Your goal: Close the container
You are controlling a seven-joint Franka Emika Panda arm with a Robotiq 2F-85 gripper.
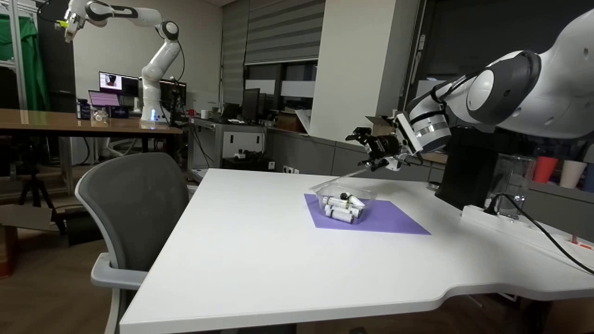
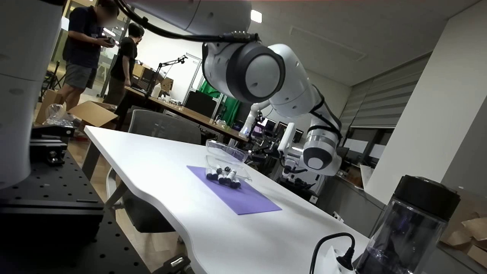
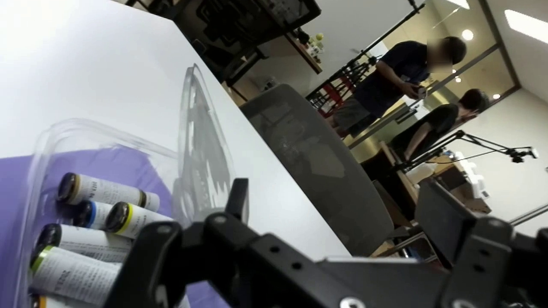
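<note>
Purple mat (image 3: 13,192) carries the container (image 3: 75,124) and its labelled vials (image 3: 105,190), left of the fingers (image 3: 238,199) in wrist view. Clear lid (image 3: 201,154) stands raised just beside the nearer finger, contact unclear. Fingers are apart; grey chair (image 3: 317,171) shows between.

In an exterior view, a purple mat (image 1: 399,220) lies flat on the white surface (image 1: 250,264), nearer the far edge than the near one. A grey chair (image 1: 134,199) stands by the left edge. Behind the far edge, toward its right end, a red cup (image 1: 545,169) and a beige cup (image 1: 572,174) stand side by side. Beyond the far left corner are a brown desk (image 1: 46,119) and a green curtain (image 1: 33,69).

In an exterior view, a white power strip (image 2: 330,263) with a black plug (image 2: 347,258) sits close to the right edge, just beside a clear jar (image 2: 407,228) with a black lid (image 2: 428,196). Past the left corner are an open cardboard box (image 2: 93,114), a person (image 2: 83,42) in grey shorts and another person (image 2: 123,61) in a black top.
</note>
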